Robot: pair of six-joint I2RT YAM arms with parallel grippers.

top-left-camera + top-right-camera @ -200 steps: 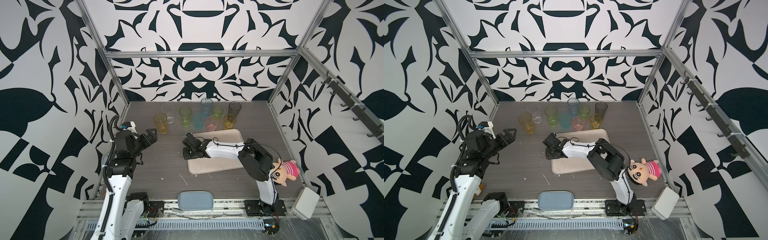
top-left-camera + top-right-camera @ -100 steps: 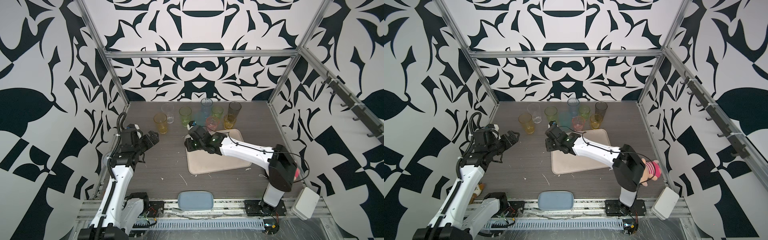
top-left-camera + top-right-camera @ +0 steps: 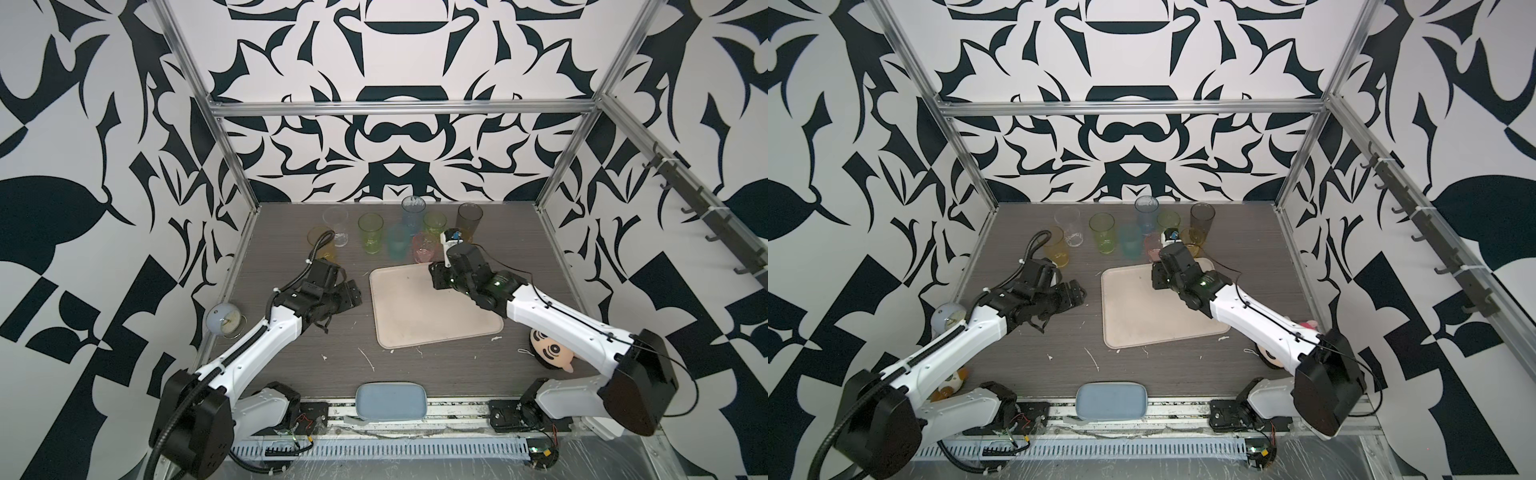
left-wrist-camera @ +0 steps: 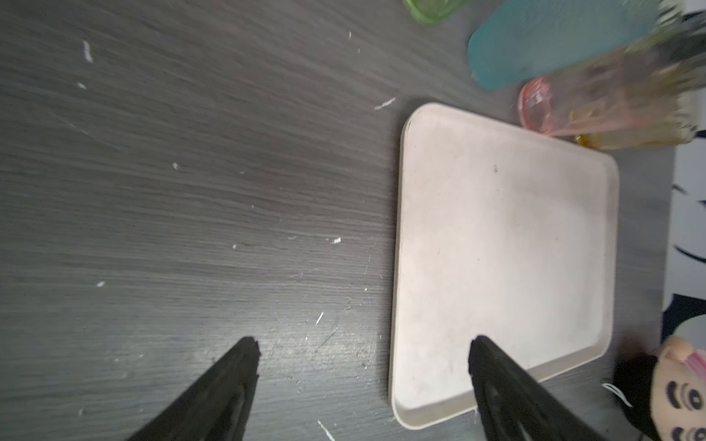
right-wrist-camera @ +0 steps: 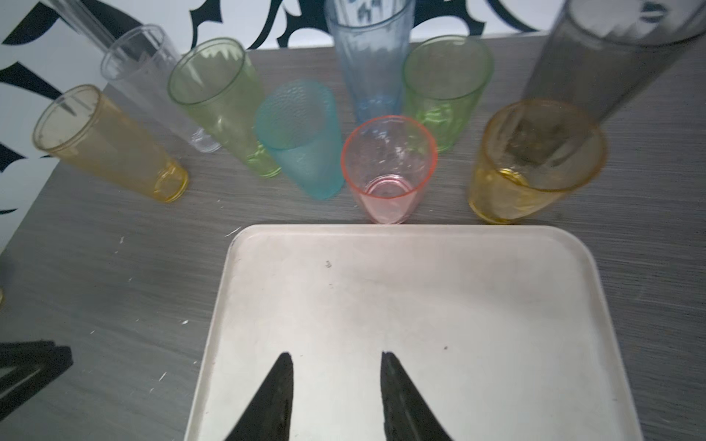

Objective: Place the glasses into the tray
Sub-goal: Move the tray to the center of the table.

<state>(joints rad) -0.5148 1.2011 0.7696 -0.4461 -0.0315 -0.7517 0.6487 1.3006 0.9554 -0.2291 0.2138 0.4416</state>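
Glasses (image 5: 298, 141) are standing upright in a loose cluster on the dark table (image 5: 95, 259), just beyond the far edge of the tray (image 5: 439, 298); the pink one (image 5: 389, 168) and the short amber one (image 5: 535, 164) are sitting nearest that rim. Right gripper (image 5: 336, 356) is hovering over the tray with its jaws parted, gripping nothing. Left gripper (image 4: 365, 343) is hanging beside the tray's left edge, fingers spread wide and empty. A doll (image 3: 548, 353) is lying under the right arm.

Tray (image 5: 420, 324) cream-beige; table (image 5: 114, 248) grey woodgrain; walls (image 3: 395, 137) black-and-white foliate pattern. Pink tumbler (image 5: 387, 172), teal tumbler (image 5: 301, 145); blurred tumbler (image 5: 603, 65) apparently smoky grey.
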